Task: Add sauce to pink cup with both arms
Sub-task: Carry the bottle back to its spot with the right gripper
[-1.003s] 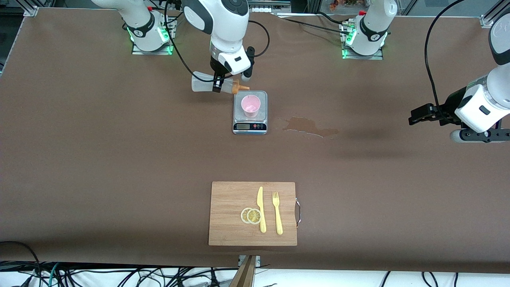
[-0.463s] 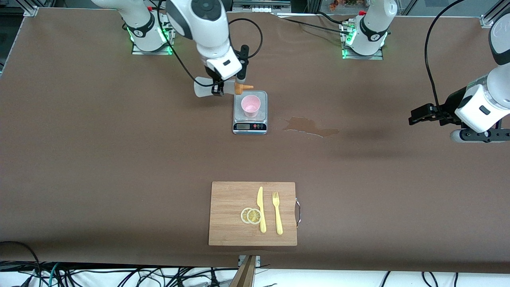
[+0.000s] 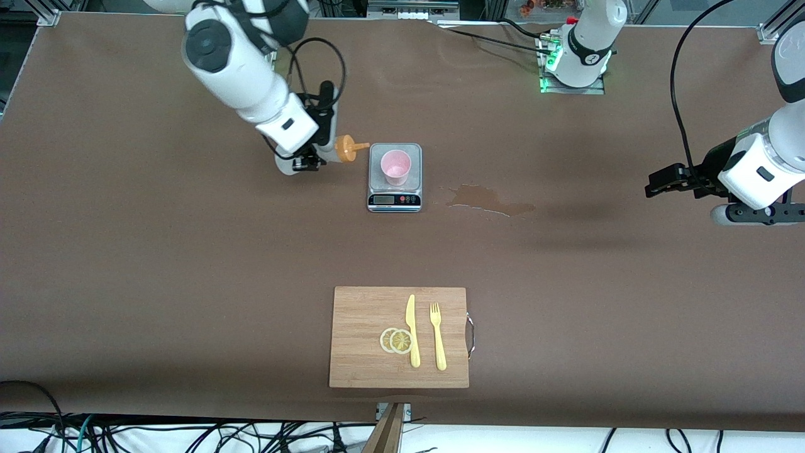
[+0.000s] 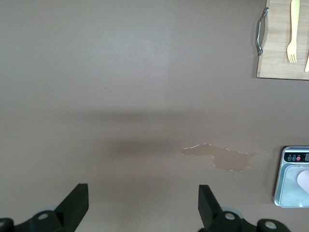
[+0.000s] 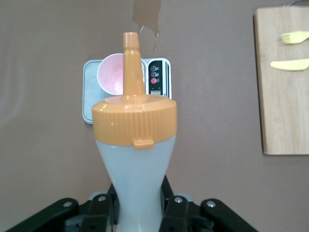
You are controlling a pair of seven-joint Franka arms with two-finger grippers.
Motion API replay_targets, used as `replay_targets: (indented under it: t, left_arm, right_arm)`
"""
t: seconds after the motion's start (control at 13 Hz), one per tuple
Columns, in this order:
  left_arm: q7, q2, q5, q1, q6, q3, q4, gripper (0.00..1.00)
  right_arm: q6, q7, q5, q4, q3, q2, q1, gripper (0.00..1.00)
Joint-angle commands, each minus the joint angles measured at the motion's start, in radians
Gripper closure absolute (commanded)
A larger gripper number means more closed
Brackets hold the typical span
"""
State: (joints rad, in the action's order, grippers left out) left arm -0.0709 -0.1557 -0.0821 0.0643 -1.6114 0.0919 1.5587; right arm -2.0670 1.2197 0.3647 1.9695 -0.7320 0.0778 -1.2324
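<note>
The sauce bottle (image 3: pixel 343 149) lies tilted in the air, whitish with an orange cap, its nozzle pointing toward the scale (image 3: pixel 394 200). My right gripper (image 3: pixel 307 164) is shut on its narrow body (image 5: pixel 136 159), over the table beside the scale toward the right arm's end. The pink cup (image 3: pixel 395 167) stands upright on the scale's platform, and shows past the nozzle in the right wrist view (image 5: pixel 110 73). My left gripper (image 3: pixel 657 187) waits open over the left arm's end of the table, nothing between its fingers (image 4: pixel 76 202).
A wet brownish spill (image 3: pixel 487 200) marks the cloth beside the scale toward the left arm's end. A wooden cutting board (image 3: pixel 365 314) nearer the front camera carries a yellow knife (image 3: pixel 412 330), a fork (image 3: pixel 437 333) and two lemon slices (image 3: pixel 396 340).
My right arm has swung toward its own end of the table, carrying the bottle away from the cup; the nozzle has left the scale's edge. The left arm has not moved.
</note>
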Motion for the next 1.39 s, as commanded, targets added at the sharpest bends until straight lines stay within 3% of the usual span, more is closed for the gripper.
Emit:
replay_targets:
  t: [0.0,0.15,0.31,0.69,1.31]
  left_arm:
    - [0.000,-0.001,0.013,0.005,0.004,0.005,-0.006,0.00]
    - [0.000,-0.001,0.013,0.003,0.002,0.005,-0.006,0.00]
    - [0.000,-0.001,0.013,0.003,0.002,0.005,-0.006,0.00]
    - [0.002,-0.001,0.013,0.003,0.002,0.005,-0.006,0.00]
    - [0.005,-0.001,0.027,0.005,0.002,0.003,-0.008,0.00]
  right_arm:
    - [0.048,0.197,0.129,0.020,-0.105,-0.030,-0.006,0.81]
    - [0.108,0.318,0.213,0.020,-0.183,-0.023,-0.002,0.81]
    - [0.169,0.430,0.278,0.020,-0.217,-0.012,0.055,0.81]
    - [0.368,0.783,0.492,0.028,-0.218,0.114,0.289,0.81]
    - [0.763,1.282,0.804,0.023,-0.205,0.469,0.577,0.81]
